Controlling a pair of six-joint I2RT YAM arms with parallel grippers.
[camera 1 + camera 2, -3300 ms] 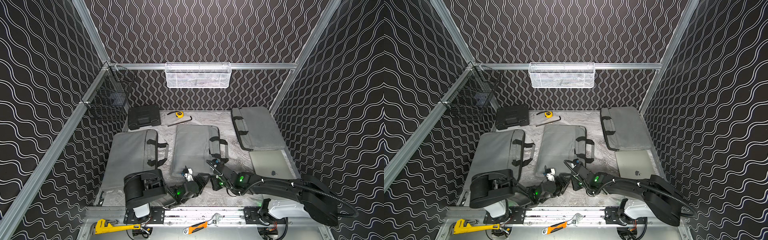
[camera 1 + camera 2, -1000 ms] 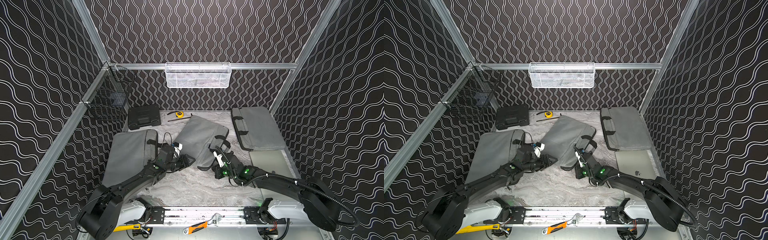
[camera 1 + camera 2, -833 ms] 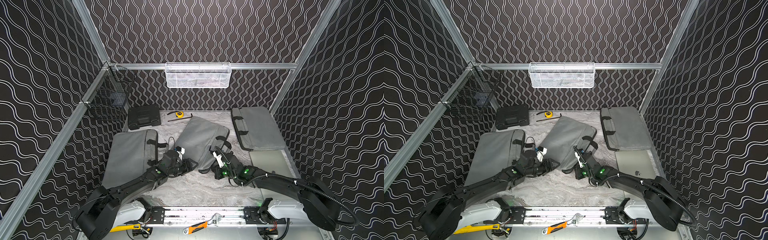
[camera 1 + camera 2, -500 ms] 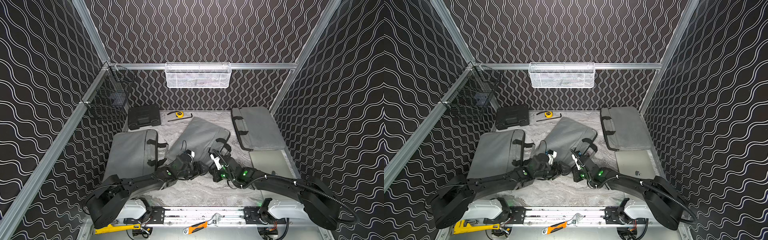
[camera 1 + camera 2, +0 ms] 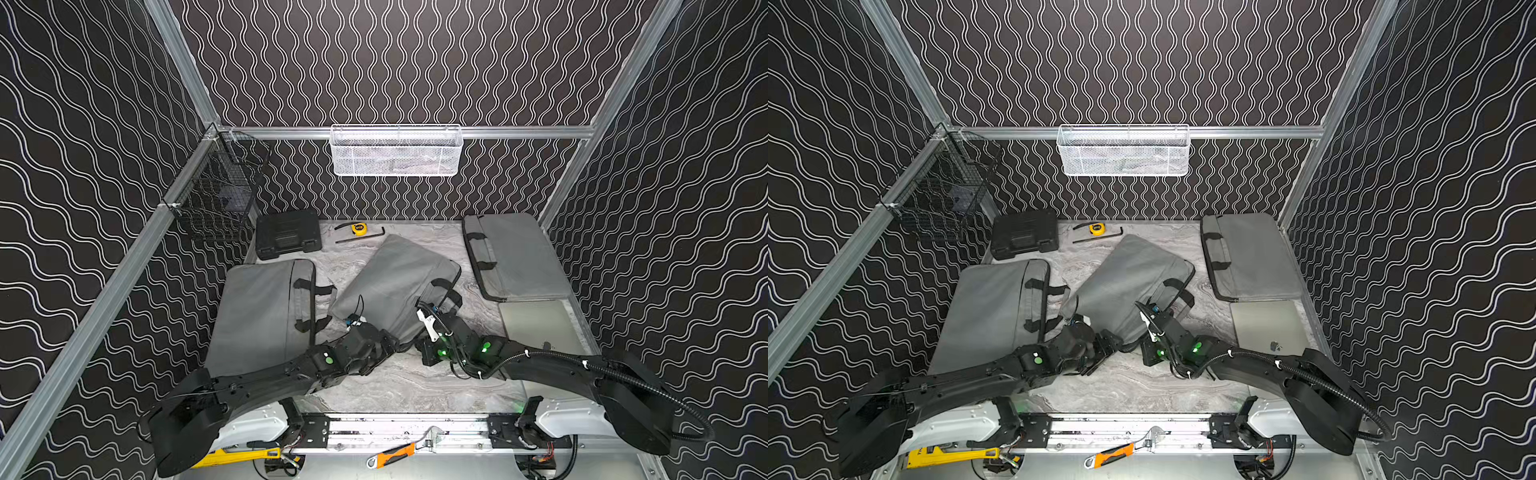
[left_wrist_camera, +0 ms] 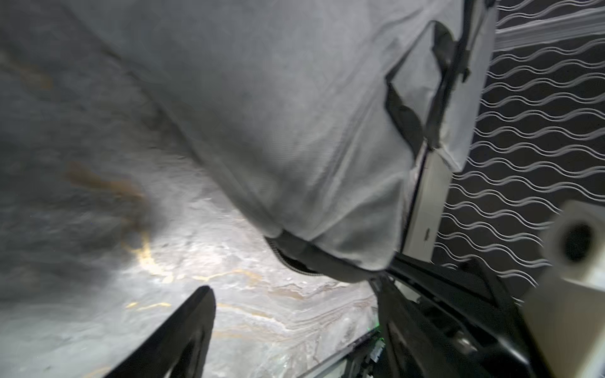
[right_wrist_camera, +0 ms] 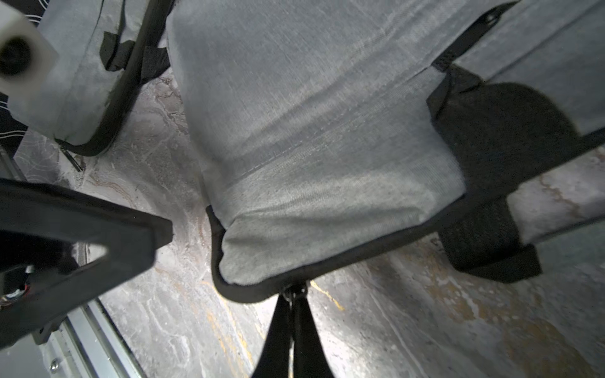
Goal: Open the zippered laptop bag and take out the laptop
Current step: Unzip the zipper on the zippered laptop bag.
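The grey zippered laptop bag [image 5: 395, 278] [image 5: 1125, 278] lies tilted in the middle of the table, black handles toward the right. My right gripper [image 7: 294, 296] [image 5: 417, 347] is shut on the zipper pull [image 7: 295, 289] at the bag's near corner. The bag [image 7: 311, 131] is zipped along that corner. My left gripper [image 6: 293, 286] [image 5: 386, 343] stands open just short of the same corner [image 6: 327, 252], with only table between its fingers. The laptop is hidden inside the bag.
A second grey bag [image 5: 262, 311] lies left, a third [image 5: 515, 257] at the back right, with a flat silver device [image 5: 540, 328] in front of it. Black case [image 5: 286, 235], tape measure [image 5: 359, 227] and hex key [image 5: 361, 237] sit at the back.
The bag has turned from straight to tilted. My left arm shifted a little left by the middle bag's near corner, its jaws widening. The right gripper stayed shut at the corner.
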